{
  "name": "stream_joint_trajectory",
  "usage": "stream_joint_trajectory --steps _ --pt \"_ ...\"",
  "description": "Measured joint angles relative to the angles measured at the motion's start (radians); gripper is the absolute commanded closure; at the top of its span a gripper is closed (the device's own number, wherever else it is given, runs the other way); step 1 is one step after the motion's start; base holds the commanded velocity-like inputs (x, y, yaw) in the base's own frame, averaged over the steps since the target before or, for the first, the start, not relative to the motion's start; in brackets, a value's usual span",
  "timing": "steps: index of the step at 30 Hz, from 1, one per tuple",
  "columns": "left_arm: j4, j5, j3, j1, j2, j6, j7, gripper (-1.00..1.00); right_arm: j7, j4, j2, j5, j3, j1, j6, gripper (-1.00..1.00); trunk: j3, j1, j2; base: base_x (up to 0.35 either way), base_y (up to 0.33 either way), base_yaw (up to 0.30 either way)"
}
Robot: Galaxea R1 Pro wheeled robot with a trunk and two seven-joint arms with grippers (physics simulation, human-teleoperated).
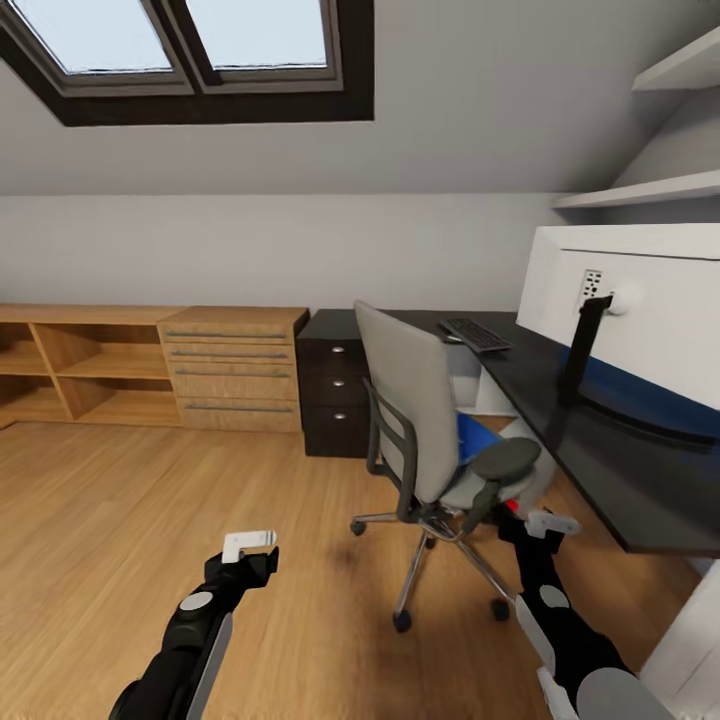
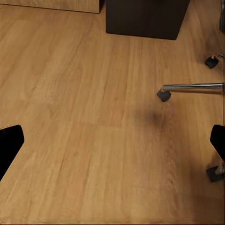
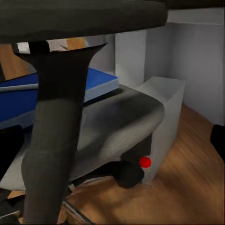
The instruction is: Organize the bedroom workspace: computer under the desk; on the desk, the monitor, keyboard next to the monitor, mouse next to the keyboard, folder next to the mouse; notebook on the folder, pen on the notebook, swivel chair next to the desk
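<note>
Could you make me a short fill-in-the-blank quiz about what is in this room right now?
1. The bright-blue folder lies on the seat of the ____.
2. The keyboard rests on the black ____.
3. The small grey computer has a spot colored ____.
4. Below the left claw, the floor is made of light ____.

Missing words: swivel chair; desk; red; wood

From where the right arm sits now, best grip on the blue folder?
Take the folder by its edge resting on the swivel chair seat, on the desk side. It lies flat and thin, so slide one finger under and one over. The armrest stands right in front of the right hand, so come around its post.
</note>
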Motion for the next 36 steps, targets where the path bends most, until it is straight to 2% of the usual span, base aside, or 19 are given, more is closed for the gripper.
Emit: stream_joint_trajectory --steps 7,9,11,14,17,36 --pt "-0.007 0.002 0.002 0.000 0.006 -0.001 0.000 -1.00 0.000 0.000 0.001 -0.001 0.000 0.000 0.000 -1.00 0.000 0.000 0.000 -0.151 -0.175 -0.071" --pt "-0.021 0.003 0.013 0.000 0.009 0.000 0.000 -1.00 0.000 0.000 0.001 -0.001 0.000 0.000 0.000 -1.00 0.000 0.000 0.000 -0.039 -0.050 -0.217" --pt "-0.059 0.003 0.055 0.000 0.010 0.002 -0.001 -1.00 0.000 0.000 0.001 -0.001 0.000 0.000 0.001 -1.00 0.000 0.000 0.000 -0.014 -0.018 -0.241" --pt "-0.093 0.012 0.093 0.000 0.009 0.003 -0.002 -1.00 0.000 0.000 0.001 -0.001 0.000 0.000 0.001 -1.00 0.000 0.000 0.000 -0.006 -0.008 -0.138" --pt "-0.111 0.027 0.110 0.000 0.007 0.003 -0.003 -1.00 0.000 0.000 0.001 -0.001 0.000 0.000 0.000 -1.00 -0.003 0.003 -0.007 -0.002 -0.002 -0.041" --pt "-0.116 0.032 0.116 0.000 0.008 0.003 -0.003 -1.00 -0.004 0.000 0.001 0.000 0.000 0.000 0.002 -1.00 -0.063 0.076 -0.140 0.000 0.000 -0.003"
